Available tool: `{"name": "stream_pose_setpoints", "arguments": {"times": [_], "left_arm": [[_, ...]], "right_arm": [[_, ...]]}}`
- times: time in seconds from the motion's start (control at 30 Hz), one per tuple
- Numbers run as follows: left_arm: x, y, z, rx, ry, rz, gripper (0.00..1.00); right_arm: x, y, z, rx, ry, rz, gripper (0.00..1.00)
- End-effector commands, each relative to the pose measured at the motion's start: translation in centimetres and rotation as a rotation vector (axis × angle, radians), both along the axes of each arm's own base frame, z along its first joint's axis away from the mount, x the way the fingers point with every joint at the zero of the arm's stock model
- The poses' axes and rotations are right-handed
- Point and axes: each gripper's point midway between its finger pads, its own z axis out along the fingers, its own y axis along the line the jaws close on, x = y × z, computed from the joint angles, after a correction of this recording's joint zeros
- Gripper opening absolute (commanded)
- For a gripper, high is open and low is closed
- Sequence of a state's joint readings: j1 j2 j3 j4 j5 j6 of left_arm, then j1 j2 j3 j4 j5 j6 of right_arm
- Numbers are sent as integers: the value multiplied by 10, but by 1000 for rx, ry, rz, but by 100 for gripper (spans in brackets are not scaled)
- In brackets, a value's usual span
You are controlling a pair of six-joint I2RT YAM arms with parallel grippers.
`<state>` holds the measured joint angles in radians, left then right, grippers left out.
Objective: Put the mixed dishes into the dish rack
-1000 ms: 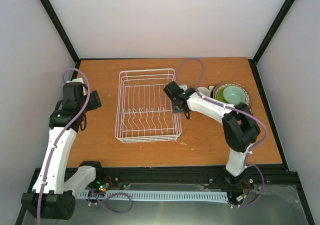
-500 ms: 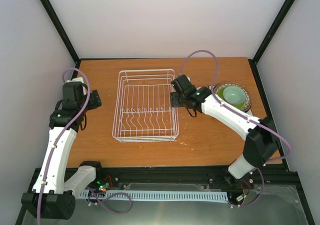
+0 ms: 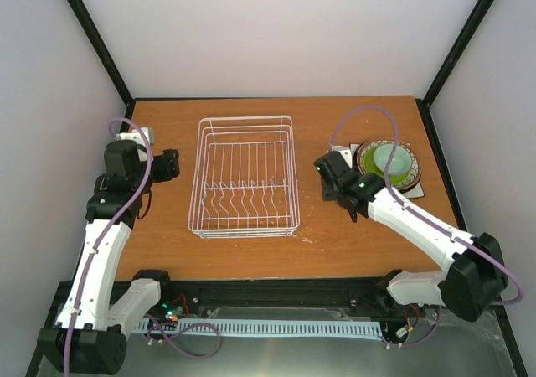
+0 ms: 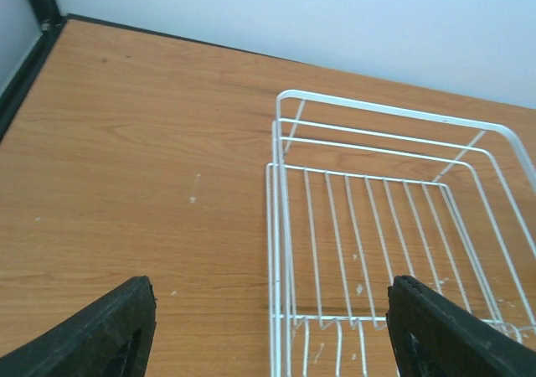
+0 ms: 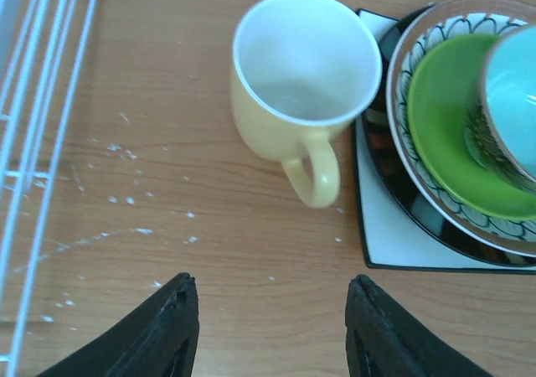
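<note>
The white wire dish rack [image 3: 245,119] stands empty mid-table; its left rim [image 4: 276,226] lies in front of my left gripper [image 4: 272,289], which is open and holds nothing [image 3: 172,166]. My right gripper [image 5: 272,289] is open and empty just short of the yellow cup [image 5: 289,100], whose handle points toward it. The cup [image 3: 342,155] stands upright beside a stack: pale mint bowl [image 5: 515,92] on a lime-green plate [image 5: 448,117], on a petal-patterned plate [image 5: 435,25], on a dark-rimmed plate [image 5: 419,218], on a square white plate [image 5: 402,234]. In the top view the right gripper [image 3: 329,166] sits between rack and stack [image 3: 388,161].
Black frame posts and pale walls close in the table [image 3: 167,251] on three sides. The rack's right rim [image 5: 33,142] shows at the left of the right wrist view. White specks dot the wood near the cup.
My right arm has drawn back from the rack's right side and swung right to face the cup. The rack ended slightly further left. My left gripper edged toward the rack.
</note>
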<state>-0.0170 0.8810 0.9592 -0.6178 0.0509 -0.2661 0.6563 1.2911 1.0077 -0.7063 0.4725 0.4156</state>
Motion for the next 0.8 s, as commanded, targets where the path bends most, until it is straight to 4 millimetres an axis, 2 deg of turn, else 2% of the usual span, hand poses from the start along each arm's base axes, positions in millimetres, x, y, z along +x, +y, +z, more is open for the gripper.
{"name": "stream_pose_setpoints", "arguments": {"times": [0.0, 0.13, 0.3, 0.77], "left_arm": [[10, -20, 22, -45, -119, -110, 76], [15, -25, 19, -62, -131, -139, 76], [17, -27, 16, -66, -138, -150, 76], [19, -23, 14, -30, -145, -136, 76]], "right_arm": [[0, -18, 11, -34, -89, -37, 49], [2, -23, 3, -82, -103, -19, 49], [14, -29, -22, -108, -56, 3, 49], [41, -25, -61, -26, 42, 21, 49]]}}
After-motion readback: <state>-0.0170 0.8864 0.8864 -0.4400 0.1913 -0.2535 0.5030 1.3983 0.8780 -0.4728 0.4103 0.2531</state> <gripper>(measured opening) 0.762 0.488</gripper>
